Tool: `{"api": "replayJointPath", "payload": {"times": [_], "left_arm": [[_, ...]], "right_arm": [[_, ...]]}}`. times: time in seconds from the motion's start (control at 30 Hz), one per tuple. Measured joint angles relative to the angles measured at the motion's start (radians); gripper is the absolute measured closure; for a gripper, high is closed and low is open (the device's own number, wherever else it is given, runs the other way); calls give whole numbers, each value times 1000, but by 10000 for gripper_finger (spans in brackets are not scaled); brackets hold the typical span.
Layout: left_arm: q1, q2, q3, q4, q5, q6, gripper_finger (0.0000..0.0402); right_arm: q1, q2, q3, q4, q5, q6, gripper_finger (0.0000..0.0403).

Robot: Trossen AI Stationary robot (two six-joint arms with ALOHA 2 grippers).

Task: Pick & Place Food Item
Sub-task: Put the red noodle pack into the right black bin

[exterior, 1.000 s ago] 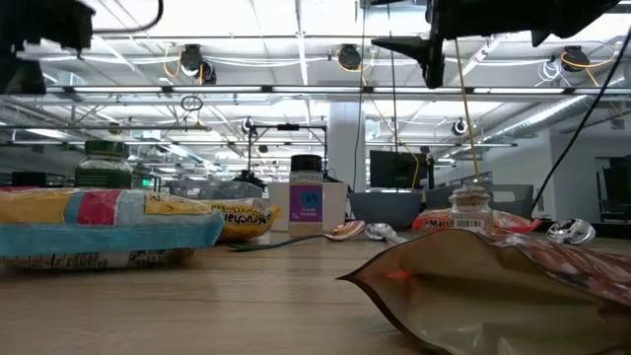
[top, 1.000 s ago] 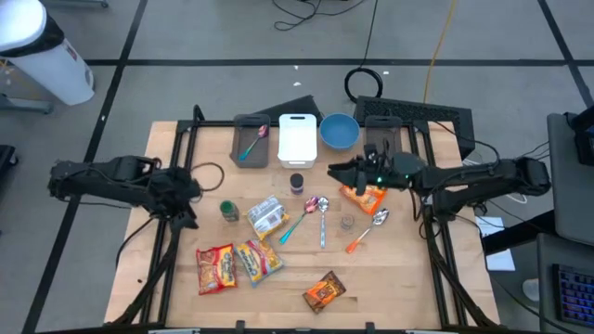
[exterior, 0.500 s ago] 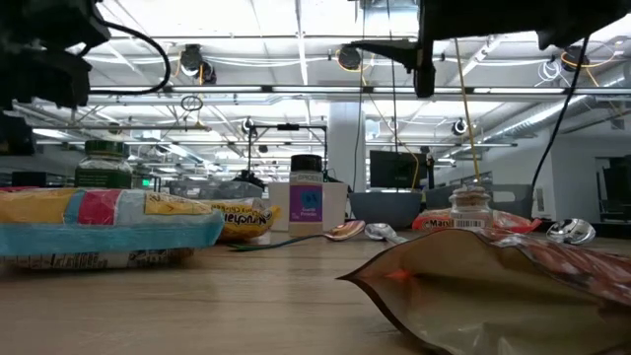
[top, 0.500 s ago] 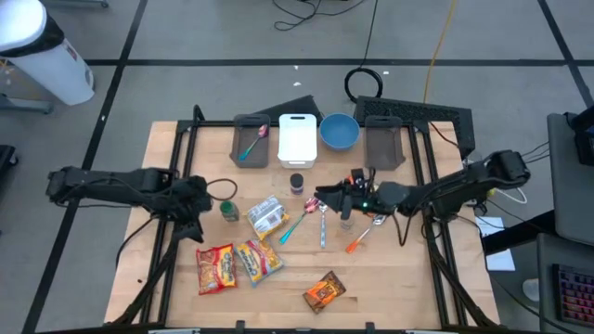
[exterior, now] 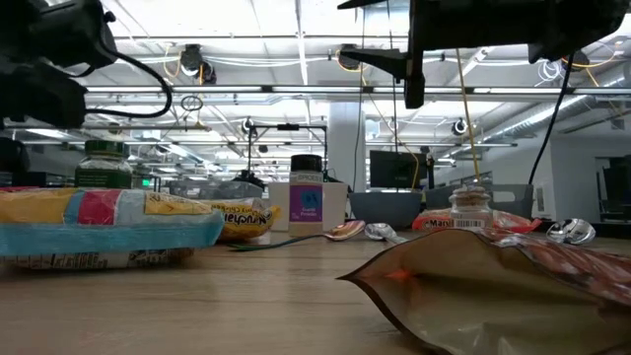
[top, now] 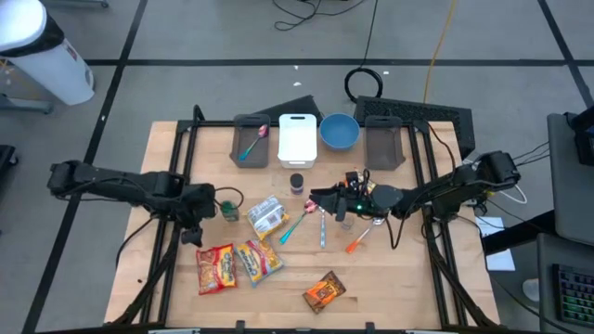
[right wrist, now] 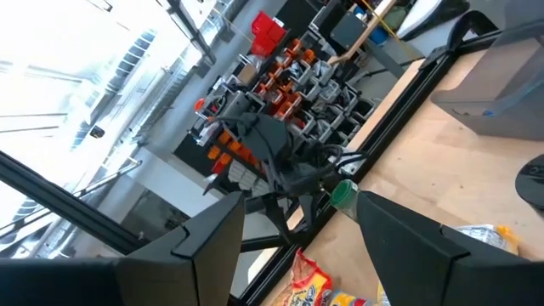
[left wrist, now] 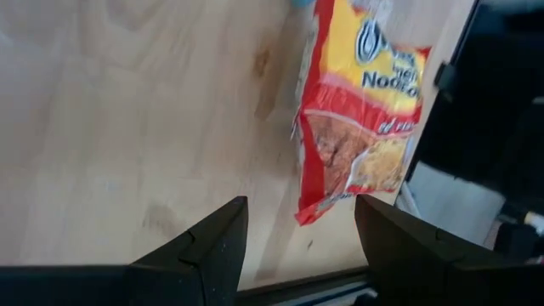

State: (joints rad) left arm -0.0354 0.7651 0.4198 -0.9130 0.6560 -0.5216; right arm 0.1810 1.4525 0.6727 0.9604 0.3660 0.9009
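Approach step. My left gripper (left wrist: 297,246), open and empty, hovers over the tabletop (left wrist: 127,110) above the noodle packet (left wrist: 361,102); next, descend and close. Farther off, my right gripper (top: 320,198), open, holds nothing above the spoons (top: 320,206).

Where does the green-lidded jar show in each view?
High view: green-lidded jar left of centre, at the end of the left arm.
Low view: far left, behind the packets.
Left wrist view: not in it.
Right wrist view: near the middle.
Shared landmark: the left arm beside it.
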Motion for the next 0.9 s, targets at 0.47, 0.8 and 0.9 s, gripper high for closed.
{"api": "replayJointPath", "payload": {"times": [0.47,0.8,0.9], "left_arm": [[-96,118,0,106,8,31,174],[-140,198,0,165,15,56,174],[-151,220,0,206,24,52,174]], "right_arm": [[-5,0,0,0,0,-26,179],[-5,0,0,0,0,-24,179],[-5,0,0,0,0,-24,179]]}}
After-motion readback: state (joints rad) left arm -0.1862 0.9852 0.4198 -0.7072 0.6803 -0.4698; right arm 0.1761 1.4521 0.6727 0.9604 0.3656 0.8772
